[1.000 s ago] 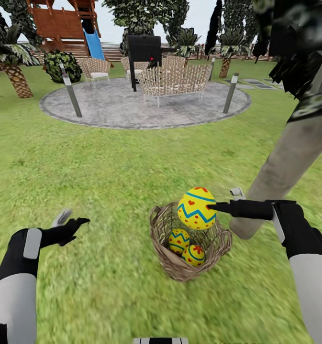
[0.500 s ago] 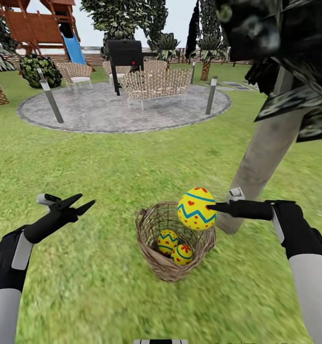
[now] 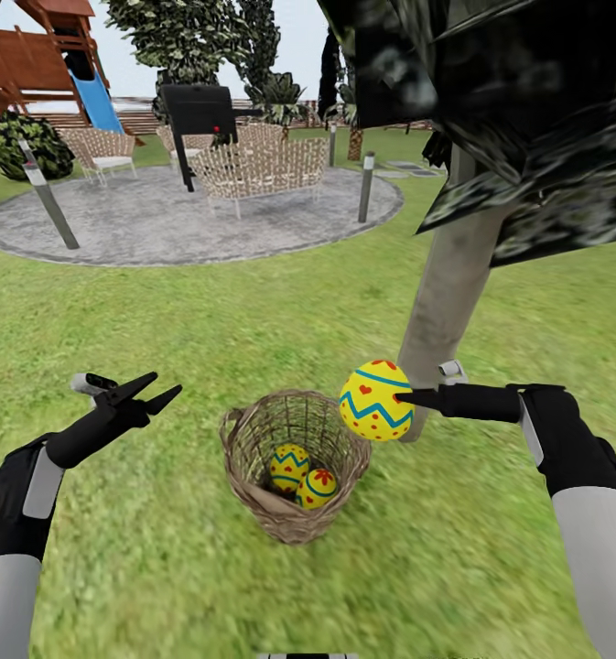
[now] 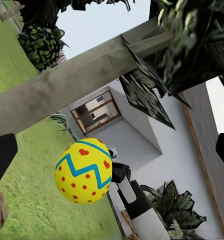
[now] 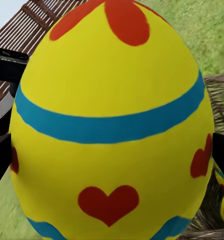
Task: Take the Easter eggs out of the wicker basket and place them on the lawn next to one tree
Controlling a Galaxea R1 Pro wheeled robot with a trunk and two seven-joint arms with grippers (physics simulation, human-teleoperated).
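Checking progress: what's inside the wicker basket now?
Two Easter eggs lie inside the wicker basket; its floor beneath them is hidden. The third egg is outside, in the right gripper.

Flat, even daylight lit the render with no glare and hardly any cast shadows, while the lawn smeared into blur toward the head view's lower edge and the tree canopy looked coarse, perhaps low-resolution.
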